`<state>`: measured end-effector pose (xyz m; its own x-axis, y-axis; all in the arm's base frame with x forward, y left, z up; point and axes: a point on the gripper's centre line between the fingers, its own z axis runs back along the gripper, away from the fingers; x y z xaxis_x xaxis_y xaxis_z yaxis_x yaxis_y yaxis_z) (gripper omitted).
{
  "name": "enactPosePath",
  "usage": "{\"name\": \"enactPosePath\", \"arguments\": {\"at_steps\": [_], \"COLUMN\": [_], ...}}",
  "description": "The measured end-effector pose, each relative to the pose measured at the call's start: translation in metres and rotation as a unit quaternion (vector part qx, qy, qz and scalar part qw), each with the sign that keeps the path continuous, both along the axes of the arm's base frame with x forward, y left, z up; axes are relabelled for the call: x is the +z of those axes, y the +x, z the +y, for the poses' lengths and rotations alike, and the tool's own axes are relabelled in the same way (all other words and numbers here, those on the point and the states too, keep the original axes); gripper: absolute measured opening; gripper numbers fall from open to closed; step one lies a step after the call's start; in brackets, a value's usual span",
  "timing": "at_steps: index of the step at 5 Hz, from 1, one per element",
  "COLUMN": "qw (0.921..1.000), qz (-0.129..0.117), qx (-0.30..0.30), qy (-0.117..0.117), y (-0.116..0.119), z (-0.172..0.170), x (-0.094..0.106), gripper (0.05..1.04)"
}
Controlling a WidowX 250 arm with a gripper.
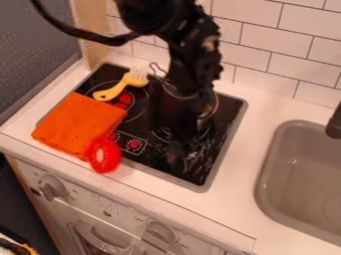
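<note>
Black gripper [183,142] over a toy stove [225,129], beside a metal-rimmed pot [214,106].
The pot, on the stove and mostly hidden by the arm [193,55], looks light, stiff, rather slippery — best taken by its rim. The arm hangs nearly upright from the top edge (whether the gripper is spread or pressed together, I cannot tell).

The outline of the end effector [183,145] is lost against the dark stove [228,115], and most of a metal-rimmed item [214,106] is hidden behind the arm [192,55]. The red ring-shaped thing [114,158] is blurred, and part of the stove is covered by the orange cloth [77,122]. The sink [266,174] and faucet [335,123] are cut off by the right edge, the oven [116,211] by the bottom edge.
</note>
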<state>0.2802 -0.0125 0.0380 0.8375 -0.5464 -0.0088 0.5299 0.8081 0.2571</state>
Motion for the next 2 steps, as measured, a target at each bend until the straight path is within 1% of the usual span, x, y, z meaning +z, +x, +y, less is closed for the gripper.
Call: {"name": "enactPosePath", "arguments": {"at_steps": [1, 2], "qw": [0.9993, 0.9907], "qz": [0.002, -0.004], "qx": [0.026, 0.057], "qy": [-0.025, -0.124], "y": [-0.001, 0.000], "z": [0.000, 0.050], "x": [-0.001, 0.034], "gripper": [1.003, 1.001]}}
